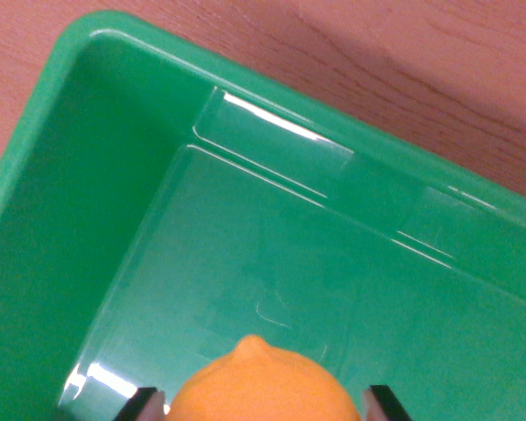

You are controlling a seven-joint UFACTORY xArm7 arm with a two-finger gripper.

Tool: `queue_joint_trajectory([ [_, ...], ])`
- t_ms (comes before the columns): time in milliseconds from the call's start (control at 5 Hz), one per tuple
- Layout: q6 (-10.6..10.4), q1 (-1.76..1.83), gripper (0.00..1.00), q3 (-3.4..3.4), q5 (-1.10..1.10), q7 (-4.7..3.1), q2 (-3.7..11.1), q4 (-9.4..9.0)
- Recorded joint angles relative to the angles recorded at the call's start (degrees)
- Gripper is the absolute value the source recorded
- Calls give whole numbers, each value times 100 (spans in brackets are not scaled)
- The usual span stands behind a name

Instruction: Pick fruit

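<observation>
An orange fruit [261,386] with a small pointed tip fills the bottom middle of the wrist view. It sits between my two dark fingertips, one at the wrist view's left [145,405] and one at its right [386,403]. My gripper [265,405] is shut on the fruit, with a finger close against each side. The fruit's lower half is cut off by the frame edge. Fruit and gripper are over the inside of a green plastic bin [114,175].
The green bin's smooth floor [333,263] holds nothing else in view. Its rim [272,83] runs diagonally from the upper left to the right. Beyond the rim lies a reddish wooden tabletop [403,61].
</observation>
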Motion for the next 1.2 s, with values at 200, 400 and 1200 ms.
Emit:
queue_joint_trajectory([
  [200, 0, 0, 100, 0, 0, 0, 0, 0],
  [400, 262, 0, 100, -4, -11, 17, -104, 158],
  [1200, 751, 1, 100, -11, -31, 48, -300, 452],
])
